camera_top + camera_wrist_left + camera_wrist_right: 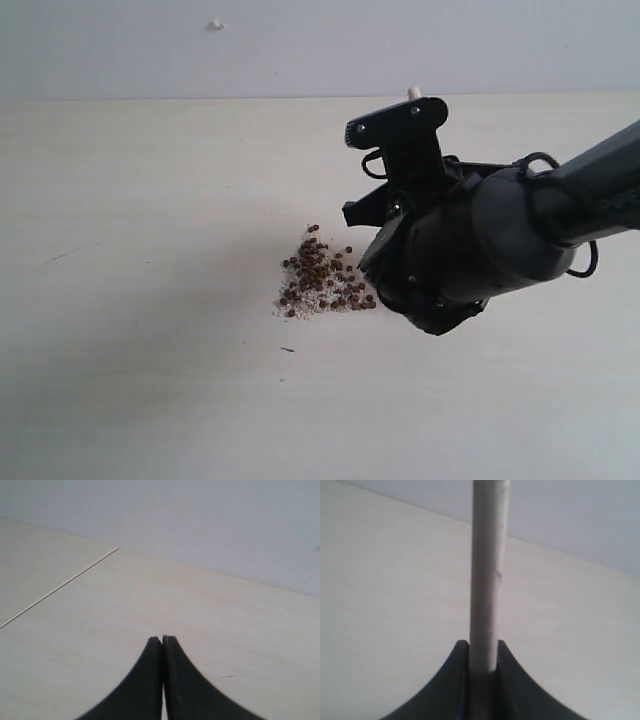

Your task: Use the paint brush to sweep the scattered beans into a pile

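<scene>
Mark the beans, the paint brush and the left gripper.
beans [322, 272], exterior view, middle of the pile.
paint brush [487, 580], right wrist view, middle of its handle.
left gripper [163, 639], left wrist view, between its shut fingertips.

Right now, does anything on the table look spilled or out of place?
Only mildly. The beans sit in a loose pile with pale crumbs, a few strays at its edges, and a small dark speck lies apart on the table. The right gripper grips the paint brush by its handle.
</scene>
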Robot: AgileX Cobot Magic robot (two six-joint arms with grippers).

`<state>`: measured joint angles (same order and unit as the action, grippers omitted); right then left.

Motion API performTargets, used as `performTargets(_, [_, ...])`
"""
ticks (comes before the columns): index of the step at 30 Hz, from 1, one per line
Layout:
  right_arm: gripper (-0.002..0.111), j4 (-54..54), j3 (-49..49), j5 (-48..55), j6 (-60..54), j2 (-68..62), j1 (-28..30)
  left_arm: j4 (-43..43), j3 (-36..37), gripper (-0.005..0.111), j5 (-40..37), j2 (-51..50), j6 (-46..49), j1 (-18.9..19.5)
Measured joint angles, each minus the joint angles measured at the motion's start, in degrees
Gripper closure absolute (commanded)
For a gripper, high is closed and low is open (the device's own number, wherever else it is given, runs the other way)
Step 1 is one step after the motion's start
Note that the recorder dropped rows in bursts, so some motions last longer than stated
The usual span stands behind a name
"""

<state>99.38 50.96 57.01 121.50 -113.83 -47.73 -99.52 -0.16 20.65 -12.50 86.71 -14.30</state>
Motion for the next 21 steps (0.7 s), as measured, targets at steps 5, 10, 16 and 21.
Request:
performTargets(5, [0.108, 1.2, 2.1, -2.8, -1.0, -1.7, -0.9, 0.0, 0.0, 0.107, 0.0, 0.0, 0.0, 0.0])
performTargets(10, [0.108, 2.4, 6.3, -10.3, -1.2, -1.7, -1.1, 0.0, 0.0, 0.107, 0.0, 0.0, 0.0, 0.0])
performTargets(16, [0.108, 2.7, 9.9, -14.8, -1.2, -2.4, -1.3, 0.0, 0.0, 0.107, 0.0, 0.0, 0.0, 0.0])
performTargets(21, [0.108, 2.6, 12.8, -16.0, -1.1, -3.8, -1.4, 0.0, 0.0, 0.107, 0.0, 0.0, 0.0, 0.0])
